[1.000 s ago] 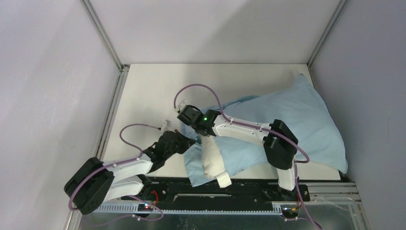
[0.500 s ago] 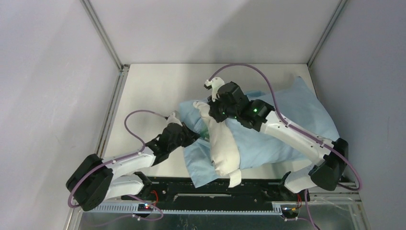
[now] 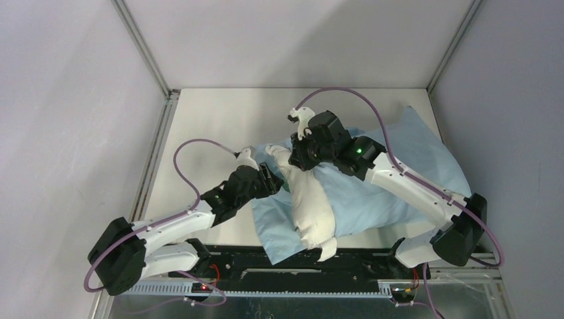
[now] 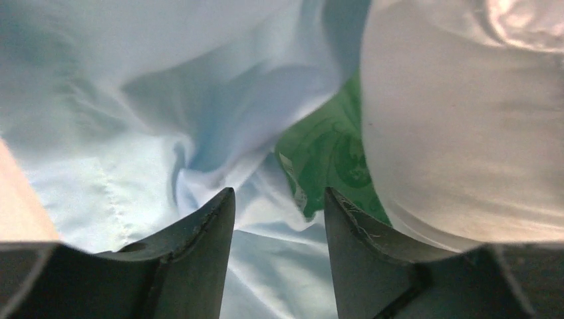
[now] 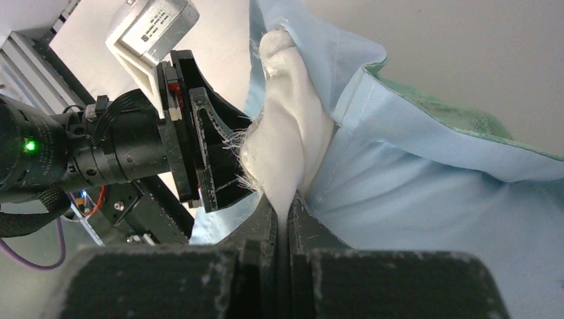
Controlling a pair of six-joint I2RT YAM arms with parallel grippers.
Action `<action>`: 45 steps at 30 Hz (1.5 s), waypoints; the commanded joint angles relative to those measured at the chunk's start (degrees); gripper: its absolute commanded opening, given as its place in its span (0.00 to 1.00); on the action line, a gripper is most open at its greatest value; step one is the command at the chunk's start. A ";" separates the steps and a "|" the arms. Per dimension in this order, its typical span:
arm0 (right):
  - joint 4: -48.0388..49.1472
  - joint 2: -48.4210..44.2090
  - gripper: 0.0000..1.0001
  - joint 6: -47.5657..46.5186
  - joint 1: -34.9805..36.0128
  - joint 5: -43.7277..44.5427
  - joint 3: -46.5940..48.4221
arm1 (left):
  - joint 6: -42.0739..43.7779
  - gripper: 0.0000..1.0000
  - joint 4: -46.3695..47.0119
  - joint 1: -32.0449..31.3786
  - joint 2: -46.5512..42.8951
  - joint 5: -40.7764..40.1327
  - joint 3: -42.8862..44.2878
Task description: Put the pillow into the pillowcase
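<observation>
— Where is the pillow (image 3: 311, 209) now?

— It lies on top of the pillowcase (image 3: 425, 163), across the left part of it, as a long roll. Its near end reaches the near edge of the pillowcase, and a small white tag (image 3: 327, 250) hangs there. Its far end is at the left far corner of the pillowcase, where a blue fold lies beside the tip.

— Is it inside already?

— No. Even the tip lies on top of the blue cloth. Beside it the green inner side (image 4: 326, 156) of the pillowcase shows.

— What does the right gripper (image 5: 287, 207) do?

— Its fingers are pressed together on a pinch of the white pillow fabric, above the left far corner of the pillowcase.

— And the left gripper (image 4: 279, 199)?

— It is at the left edge of the pillowcase, touching the side of the pillow. Its fingers stand apart with a narrow gap. Blue cloth lies just in front of them, but I see nothing clamped between them.

— And the pillowcase itself?

— It is spread on the table (image 3: 213, 126), wrinkled
</observation>
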 commanded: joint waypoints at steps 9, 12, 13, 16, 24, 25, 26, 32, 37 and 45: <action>4.78 -3.52 0.00 3.36 -0.81 -3.44 1.69 | 3.83 0.64 -3.01 -0.89 6.33 -5.00 8.59; 5.00 -3.39 0.00 3.62 -0.84 -3.56 1.79 | 4.16 0.67 -2.18 -1.51 8.70 -4.36 9.87; 4.98 -3.31 0.00 3.78 -0.95 -3.61 1.83 | 3.73 0.67 -2.94 -1.62 9.87 -5.09 10.57; 4.90 -3.35 0.00 4.33 -0.89 -3.62 2.12 | 1.37 0.68 -3.50 -1.76 13.04 -9.22 11.63; 3.38 -3.51 0.00 5.55 -1.38 -3.79 2.42 | -4.66 0.52 2.09 -1.50 21.49 -15.58 13.33; 2.98 -3.52 0.00 5.56 -1.47 -3.55 2.44 | -5.00 0.44 2.18 -1.50 22.11 -16.01 13.66; 2.54 -3.46 0.00 5.59 -1.51 -2.79 2.33 | -5.28 0.36 1.89 -1.42 22.22 -16.53 13.65; 0.33 -1.74 0.00 3.42 -1.67 2.02 -0.56 | -4.74 0.00 -0.99 0.84 11.99 -17.74 10.02; -0.36 1.99 0.00 1.27 -0.50 4.61 -4.74 | -4.70 0.00 -3.32 7.24 3.13 -13.56 6.38; 0.63 8.62 0.00 -0.77 2.55 4.67 -9.66 | 0.27 0.00 -4.34 14.63 -2.19 -8.91 8.91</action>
